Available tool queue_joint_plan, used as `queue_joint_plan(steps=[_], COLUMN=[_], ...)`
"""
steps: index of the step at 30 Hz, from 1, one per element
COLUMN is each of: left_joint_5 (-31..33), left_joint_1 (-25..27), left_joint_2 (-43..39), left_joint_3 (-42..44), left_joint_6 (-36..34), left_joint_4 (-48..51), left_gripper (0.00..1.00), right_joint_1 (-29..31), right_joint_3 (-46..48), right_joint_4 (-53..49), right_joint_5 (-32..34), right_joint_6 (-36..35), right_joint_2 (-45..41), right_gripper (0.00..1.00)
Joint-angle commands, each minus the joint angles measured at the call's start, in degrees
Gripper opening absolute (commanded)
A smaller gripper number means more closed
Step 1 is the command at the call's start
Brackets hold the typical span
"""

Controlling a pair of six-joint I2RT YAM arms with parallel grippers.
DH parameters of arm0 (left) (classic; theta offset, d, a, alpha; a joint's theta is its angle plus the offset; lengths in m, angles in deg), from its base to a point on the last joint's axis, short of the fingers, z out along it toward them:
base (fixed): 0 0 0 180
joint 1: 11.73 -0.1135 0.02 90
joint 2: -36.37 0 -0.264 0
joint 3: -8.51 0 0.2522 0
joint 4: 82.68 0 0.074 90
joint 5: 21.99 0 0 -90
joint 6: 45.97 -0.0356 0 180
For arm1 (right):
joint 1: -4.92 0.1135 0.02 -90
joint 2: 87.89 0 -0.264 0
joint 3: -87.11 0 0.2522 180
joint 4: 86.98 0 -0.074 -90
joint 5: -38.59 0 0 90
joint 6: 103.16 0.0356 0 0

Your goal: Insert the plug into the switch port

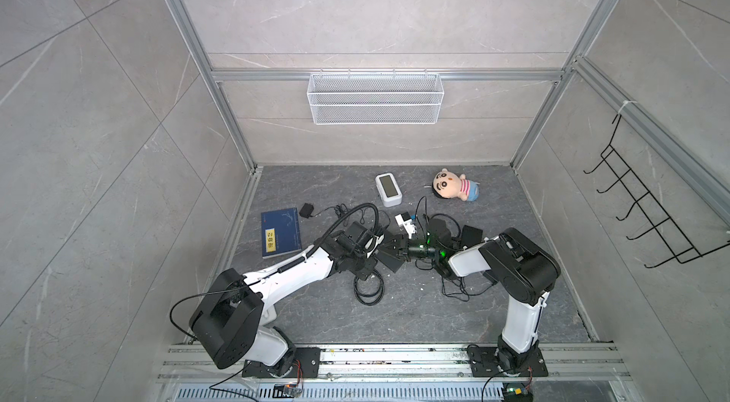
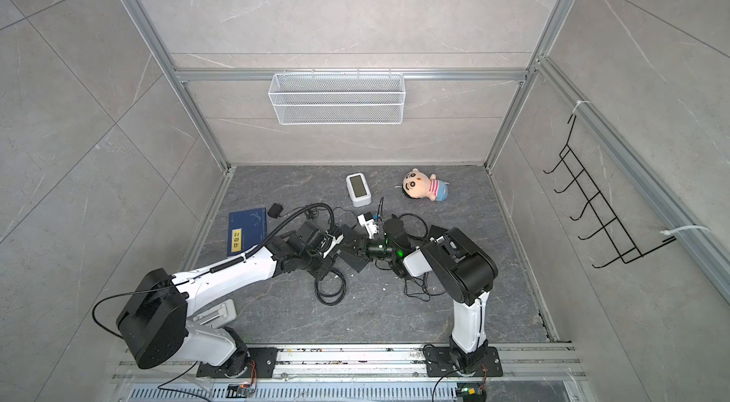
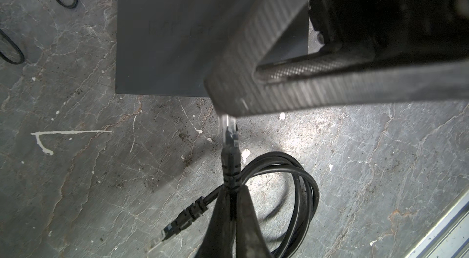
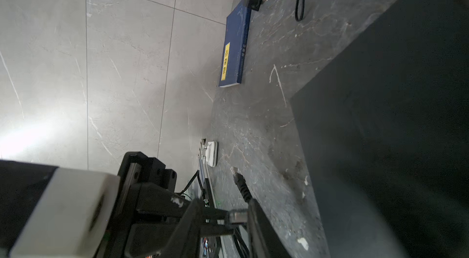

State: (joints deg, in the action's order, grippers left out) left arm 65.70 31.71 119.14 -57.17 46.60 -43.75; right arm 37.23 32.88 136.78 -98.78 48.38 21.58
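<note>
Pre-insertion: the left hand point(image 3: 232, 192) is clamped on the plug point(image 3: 228, 132), whose tip meets the right hand point(image 3: 223, 108) (grip I cannot tell) beside the switch point(image 3: 177, 28); next comes aligning it with a port, none visible.

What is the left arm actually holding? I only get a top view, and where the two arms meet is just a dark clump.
Observer: In the left wrist view, the left gripper has its fingers shut on the plug, by the black ribbed boot behind its clear tip.
Operator: Does the other arm have it too?
Observer: The clear tip runs in behind the right gripper; a firm clamp I cannot confirm.
Operator: Is it plugged in yet?
Observer: No. The dark grey switch lies flat, and bare table shows between it and the plug.
</note>
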Motion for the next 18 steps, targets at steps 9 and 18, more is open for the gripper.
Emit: queue_joint_plan(steps=[9, 18], left_joint_5=[-2.7, -4.7], left_joint_1=[-1.1, -1.2], left_joint_2=[-4.0, -1.8], left_joint_3=[1.1, 1.6], left_joint_6=[0.2, 0.9], left_joint_4=[-3.0, -5.4], left_gripper=[0.04, 0.04], right_joint_1=[0.6, 3.1], right_joint_3=[-1.8, -3.6], right_joint_4=[-10.8, -5.7], right_joint_5=[1.9, 1.6], right_joint_6=[-9.4, -6.5], right_joint_2=[-1.9, 0.6], right_gripper=[0.36, 0.30])
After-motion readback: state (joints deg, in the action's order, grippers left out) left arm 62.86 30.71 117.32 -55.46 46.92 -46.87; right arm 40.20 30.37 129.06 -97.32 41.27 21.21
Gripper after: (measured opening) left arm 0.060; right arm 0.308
